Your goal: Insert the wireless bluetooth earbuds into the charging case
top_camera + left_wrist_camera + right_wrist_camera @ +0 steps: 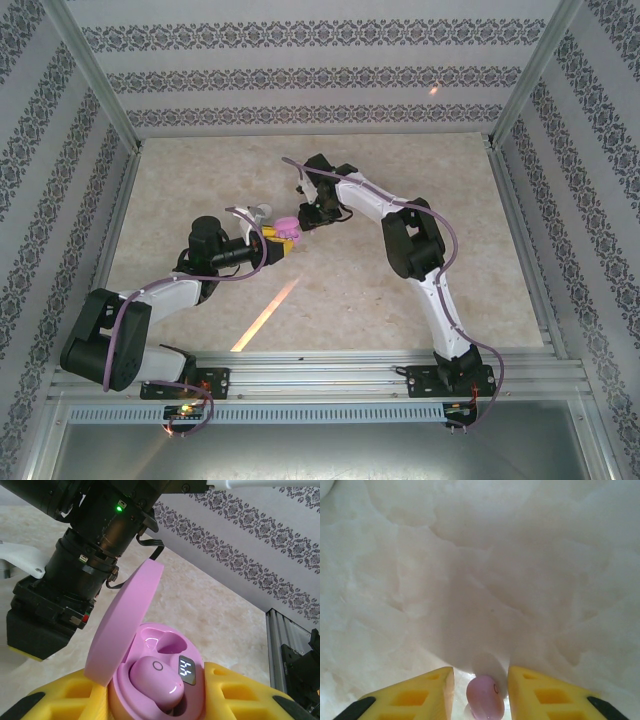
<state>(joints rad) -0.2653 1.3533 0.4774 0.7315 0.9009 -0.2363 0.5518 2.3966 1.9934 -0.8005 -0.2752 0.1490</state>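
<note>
text: lit white two-digit number, digits unclear | on: display | of: charging case

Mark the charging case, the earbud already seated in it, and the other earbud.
charging case [125,625]: left wrist view, on the raised lid.
seated earbud [152,682]: left wrist view, middle of its glossy top.
other earbud [484,700]: right wrist view, middle of its rounded body.

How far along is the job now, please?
Done: one earbud sits in the open charging case, held by the left claw. In hand: the second earbud is inside the right claw; grip unclear. Left: seat it in the empty slot.
</note>
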